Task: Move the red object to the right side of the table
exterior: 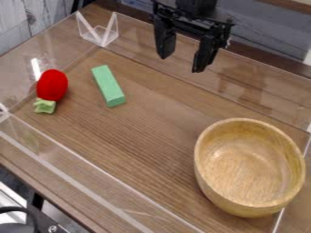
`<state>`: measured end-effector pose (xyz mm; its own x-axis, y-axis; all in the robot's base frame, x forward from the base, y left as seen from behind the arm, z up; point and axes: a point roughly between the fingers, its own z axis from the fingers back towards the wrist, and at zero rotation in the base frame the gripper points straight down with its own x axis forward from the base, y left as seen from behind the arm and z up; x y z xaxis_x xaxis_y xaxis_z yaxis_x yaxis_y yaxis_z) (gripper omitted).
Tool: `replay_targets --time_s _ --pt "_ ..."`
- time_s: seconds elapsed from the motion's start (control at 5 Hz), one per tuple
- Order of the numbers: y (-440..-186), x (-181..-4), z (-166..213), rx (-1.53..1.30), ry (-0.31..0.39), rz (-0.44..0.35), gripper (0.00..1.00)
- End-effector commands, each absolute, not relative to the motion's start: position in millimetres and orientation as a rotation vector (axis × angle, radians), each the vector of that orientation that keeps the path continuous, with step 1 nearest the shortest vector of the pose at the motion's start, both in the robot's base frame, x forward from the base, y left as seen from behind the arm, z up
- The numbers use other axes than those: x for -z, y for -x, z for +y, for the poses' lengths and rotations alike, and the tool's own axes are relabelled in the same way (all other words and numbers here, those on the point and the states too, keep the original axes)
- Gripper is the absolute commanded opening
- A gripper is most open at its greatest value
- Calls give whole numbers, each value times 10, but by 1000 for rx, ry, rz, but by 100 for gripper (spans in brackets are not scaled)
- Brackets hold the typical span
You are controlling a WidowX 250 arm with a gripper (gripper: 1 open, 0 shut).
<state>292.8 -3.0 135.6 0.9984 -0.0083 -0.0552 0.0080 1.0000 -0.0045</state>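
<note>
At the left edge of the surface point(158, 136), close to the low clear acrylic wall point(55, 159), lies the red object point(51, 84) — a small rounded toy with a pale green bit point(45, 106) at its lower end. Just beside it to the right, but apart from it, a green rectangular block point(109, 85) lies flat, angled slightly. Both are well apart from the wooden bowl point(250, 166), which sits at the lower right; its outer rim nearly meets the picture's right edge, and its inside looks bare.

Above the far middle of the surface hangs the black end effector point(183, 53), pointing down with its jaws spread apart and nothing between them. It is well apart from the red object and touches nothing. Its upper part is cut off by the top of the picture, so the arm behind it cannot be seen.

The acrylic walls are hard to make out — mostly only bright edges and glare show, as at the far corner point(97, 29). At the bottom left, dark shapes below the surface's edge are too cropped to identify.
</note>
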Motion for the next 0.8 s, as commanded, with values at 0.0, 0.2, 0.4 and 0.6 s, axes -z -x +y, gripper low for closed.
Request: replay_targets --time_s 0.0,0.2,0.4,0.6 --pt "-2889 -1239 15 -4 6 88 100" --pt "-2754 -1235 435 -101 -3 69 100" --pt "-2583 -1237 918 -180 -5 37 100" --pt "-2439 -1230 1380 -254 -10 6 100"
